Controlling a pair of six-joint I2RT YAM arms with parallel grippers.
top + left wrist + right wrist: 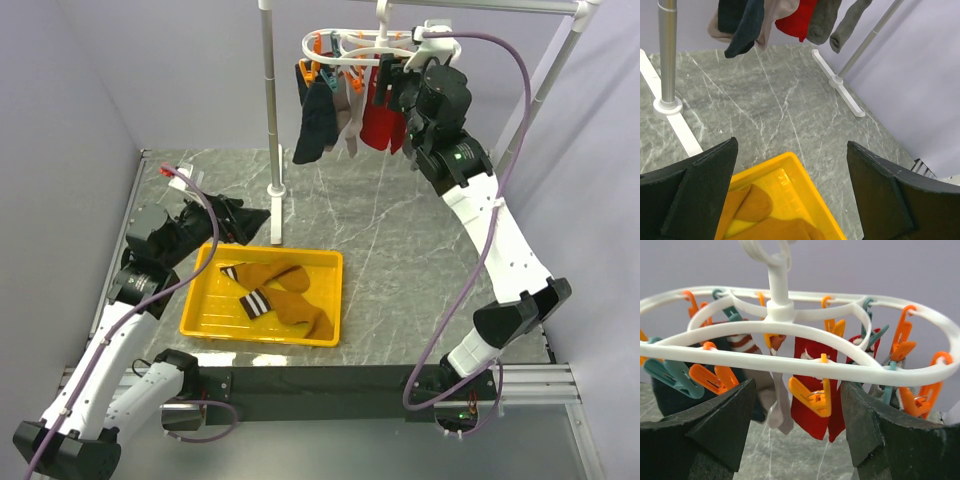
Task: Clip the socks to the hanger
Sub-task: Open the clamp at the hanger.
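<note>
The mustard-brown socks (278,290) with striped cuffs lie side by side in a yellow tray (210,300). In the left wrist view their toes (757,215) show at the bottom edge. My left gripper (232,218) hovers wide open just behind the tray's far left corner, its fingers (705,185) holding nothing. The white oval hanger (350,45) hangs from the rack's top bar. My right gripper (797,385) is open right at the hanger's (790,362) near ring. An orange clip (815,395) hangs in the gap between its fingers, untouched.
Dark navy (315,120), grey (347,125) and red (378,122) socks are clipped to the hanger. The white rack pole (268,120) stands behind the tray on a flat foot (276,215). The rack's other foot (840,85) lies at the right.
</note>
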